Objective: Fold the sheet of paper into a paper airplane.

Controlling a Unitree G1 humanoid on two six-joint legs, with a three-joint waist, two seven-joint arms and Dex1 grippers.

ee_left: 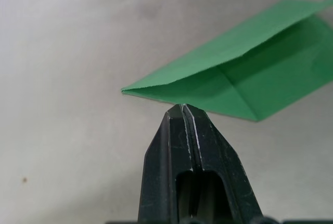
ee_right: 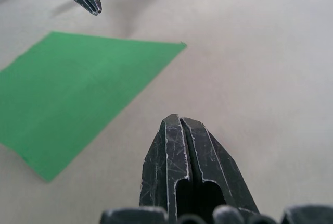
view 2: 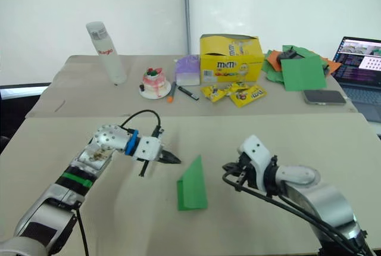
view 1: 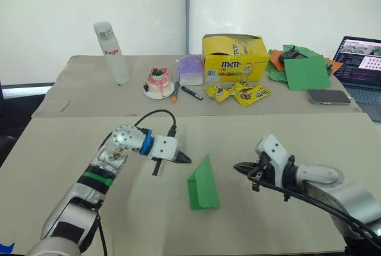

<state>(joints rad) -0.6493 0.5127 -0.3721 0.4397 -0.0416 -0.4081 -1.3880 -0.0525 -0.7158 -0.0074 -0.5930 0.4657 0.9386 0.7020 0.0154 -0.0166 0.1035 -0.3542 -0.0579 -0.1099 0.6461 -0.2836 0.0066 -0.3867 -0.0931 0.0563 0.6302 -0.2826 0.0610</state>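
The sheet of paper (view 1: 202, 184) is bright green, folded into a pointed wedge with layered creases, lying on the near table between my two grippers; it also appears as the green wedge (ee_left: 244, 73) and the green flat face (ee_right: 73, 94) in the wrist views. My left gripper (view 1: 186, 159) is shut with nothing held, its tip just left of the wedge's pointed end and slightly apart from it. My right gripper (view 1: 238, 166) is shut and empty, a short way to the right of the paper.
On the far table stand a white bottle (view 1: 111, 52), a small cake on a plate (view 1: 159, 83), a yellow candy box (view 1: 233, 58), candy packets (view 1: 238, 93), a heap of green and orange sheets (view 1: 300, 65), a phone (view 1: 328, 96) and a laptop (view 1: 363, 65).
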